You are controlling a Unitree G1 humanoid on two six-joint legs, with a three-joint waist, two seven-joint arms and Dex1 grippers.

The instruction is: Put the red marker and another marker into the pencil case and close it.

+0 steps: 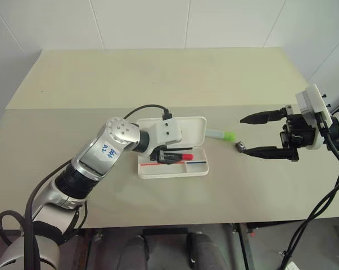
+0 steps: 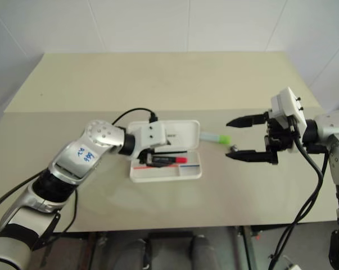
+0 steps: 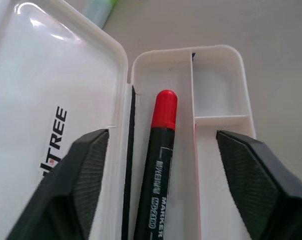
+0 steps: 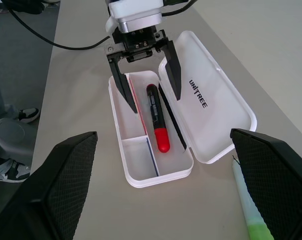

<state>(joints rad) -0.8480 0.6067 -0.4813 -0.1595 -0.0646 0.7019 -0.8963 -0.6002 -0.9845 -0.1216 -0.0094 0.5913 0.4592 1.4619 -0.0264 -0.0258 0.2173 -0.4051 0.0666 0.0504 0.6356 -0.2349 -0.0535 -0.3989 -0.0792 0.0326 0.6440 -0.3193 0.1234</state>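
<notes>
Partly behind the released left gripper (image 1: 168, 156), red marker (image 1: 181, 155) in pencil case (image 1: 200, 169); right gripper (image 1: 251, 135) wide, perhaps empty.

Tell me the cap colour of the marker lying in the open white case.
Red, on the black-barrelled marker; left wrist view shows it best.

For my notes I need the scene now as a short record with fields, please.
red marker: lies in the long compartment of the pencil case tray, free
pencil case: open, lid flat on the table
green marker: on the table beside the lid, outside the case
left pincer: open, straddling the red marker
right pincer: open, in the air near the green marker
small dark object: on the table
</notes>
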